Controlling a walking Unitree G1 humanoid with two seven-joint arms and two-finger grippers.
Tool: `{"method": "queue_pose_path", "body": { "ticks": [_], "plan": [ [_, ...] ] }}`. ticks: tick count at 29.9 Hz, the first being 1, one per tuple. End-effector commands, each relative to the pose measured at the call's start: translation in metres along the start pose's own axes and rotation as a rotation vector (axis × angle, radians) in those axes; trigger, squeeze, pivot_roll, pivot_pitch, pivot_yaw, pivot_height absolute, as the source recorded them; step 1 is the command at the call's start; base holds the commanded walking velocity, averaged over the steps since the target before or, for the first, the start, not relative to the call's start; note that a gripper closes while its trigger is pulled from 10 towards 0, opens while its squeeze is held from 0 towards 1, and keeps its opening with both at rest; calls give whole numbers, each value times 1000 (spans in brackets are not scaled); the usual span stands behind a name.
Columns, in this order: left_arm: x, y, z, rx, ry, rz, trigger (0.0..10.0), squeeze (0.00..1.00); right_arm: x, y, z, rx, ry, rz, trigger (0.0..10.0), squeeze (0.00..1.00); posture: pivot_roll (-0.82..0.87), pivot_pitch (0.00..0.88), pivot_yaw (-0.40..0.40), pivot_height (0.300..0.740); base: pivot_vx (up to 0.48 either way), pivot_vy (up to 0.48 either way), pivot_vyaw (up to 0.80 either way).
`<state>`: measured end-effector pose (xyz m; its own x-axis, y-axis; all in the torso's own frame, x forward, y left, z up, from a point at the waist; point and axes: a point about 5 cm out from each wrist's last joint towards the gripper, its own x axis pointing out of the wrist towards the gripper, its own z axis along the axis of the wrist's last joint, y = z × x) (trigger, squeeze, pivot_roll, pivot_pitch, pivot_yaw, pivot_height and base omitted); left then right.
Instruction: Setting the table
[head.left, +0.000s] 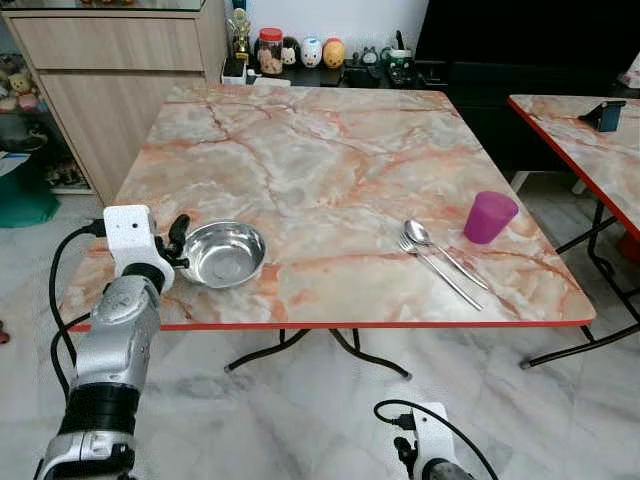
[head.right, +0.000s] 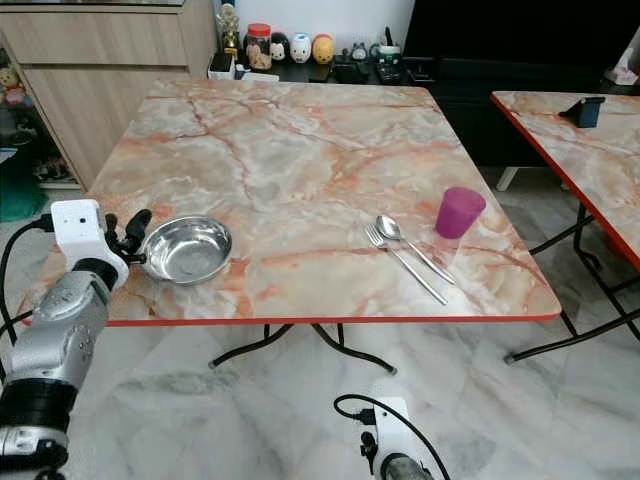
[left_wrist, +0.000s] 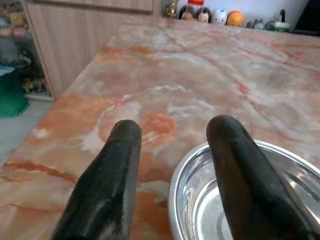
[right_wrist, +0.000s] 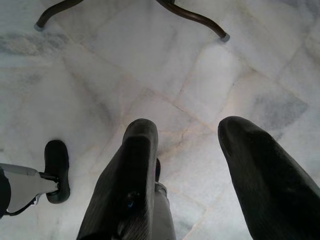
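A shiny round stainless-steel bowl (head.left: 222, 254), holding nothing, sits near the front left corner of the glossy orange-veined marble table (head.left: 330, 170). The left gripper (left_wrist: 172, 150) hovers near the bowl's left rim, fingers spread. Far right of the bowl lie a metal fork (head.left: 437, 268) and spoon (head.left: 440, 248), beside a purple plastic cup (head.left: 489, 217). The right gripper (right_wrist: 192, 150) hangs spread over pale marble floor (right_wrist: 150, 65).

Marble-topped table (head.left: 330, 170), wooden cabinet (head.left: 110, 70), grey marble floor (head.left: 300, 420)

Figurines (head.left: 322, 51) and jar (head.left: 270, 50) behind table.
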<state>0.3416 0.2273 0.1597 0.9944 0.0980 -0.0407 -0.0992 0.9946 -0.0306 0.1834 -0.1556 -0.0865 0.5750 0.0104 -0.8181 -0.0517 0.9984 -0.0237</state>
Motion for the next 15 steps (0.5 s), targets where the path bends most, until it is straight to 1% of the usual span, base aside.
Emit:
{"method": "queue_pose_path", "body": {
  "ticks": [1, 5, 7, 8, 9, 15],
  "plan": [
    [2, -1, 6, 2, 7, 9, 10000, 1000, 0, -2, -1, -4, 12, -3, 10000, 0, 66, 3, -78, 740, 0, 0, 0],
    [5, 0, 0, 4, 60, 23, 10000, 1000, 0, -2, -2, -8, 14, -3, 10000, 0, 64, 7, -75, 740, 0, 0, 0],
    [4, -1, -5, -10, 93, 12, 10000, 1000, 0, -2, -2, -10, 16, -2, 10000, 0, 62, 7, -75, 740, 0, 0, 0],
    [3, -3, -9, -15, 123, 0, 10000, 843, 0, -2, -2, -9, 17, -1, 10000, 0, 64, 8, -75, 740, 0, 0, 0],
    [2, -4, -12, -11, 138, -8, 10000, 0, 0, -2, -2, -8, 16, 0, 10000, 0, 64, 8, -75, 740, 0, 0, 0],
    [1, -6, -16, -9, 162, -4, 10000, 0, 0, -2, -2, -10, 17, 8, 10000, 0, 64, 10, -77, 740, 0, 0, 0]
  ]
}}
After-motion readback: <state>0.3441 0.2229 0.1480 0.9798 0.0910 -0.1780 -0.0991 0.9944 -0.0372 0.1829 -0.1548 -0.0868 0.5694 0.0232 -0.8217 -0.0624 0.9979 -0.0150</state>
